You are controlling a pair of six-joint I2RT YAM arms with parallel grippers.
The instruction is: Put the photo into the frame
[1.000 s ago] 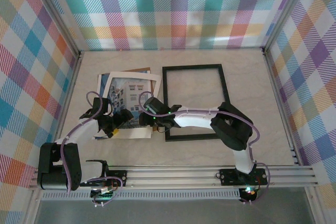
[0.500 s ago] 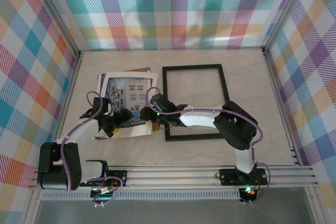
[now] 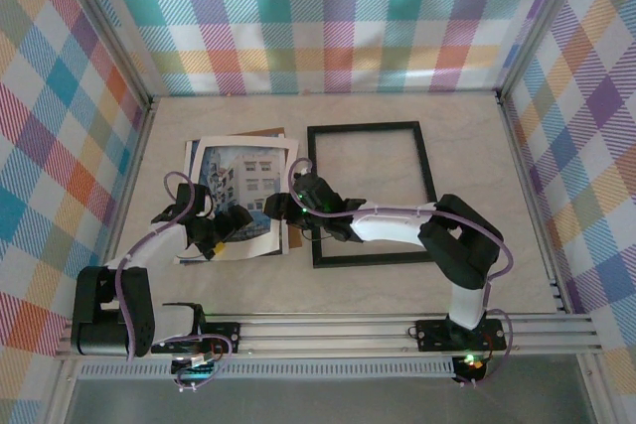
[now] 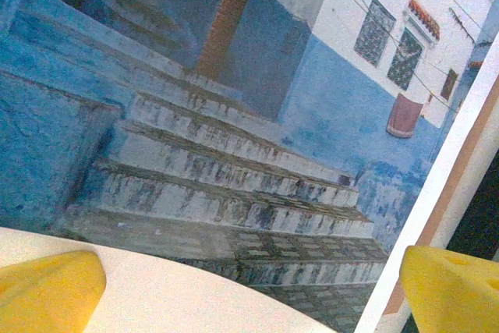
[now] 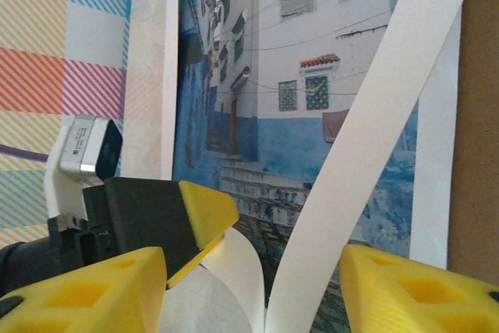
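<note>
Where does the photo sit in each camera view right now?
Top external: photo left of the black frame, centre-left.
Left wrist: photo upper and middle, white border along the bottom.
Right wrist: photo centre and right, behind a white strip.
Shared landmark: its blue steps, in both wrist views.

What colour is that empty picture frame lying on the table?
Black; the frame shows best from the top camera.

Close-up of the photo (image 4: 234, 138), showing blue steps, a white-over-blue wall with barred windows and a white border at bottom and right, with a brown strip (image 4: 451, 193) just beside the right border and the left hand (image 4: 249, 302) spread wide, yellow fingers (image 4: 47, 290) at both lower corners.
</note>
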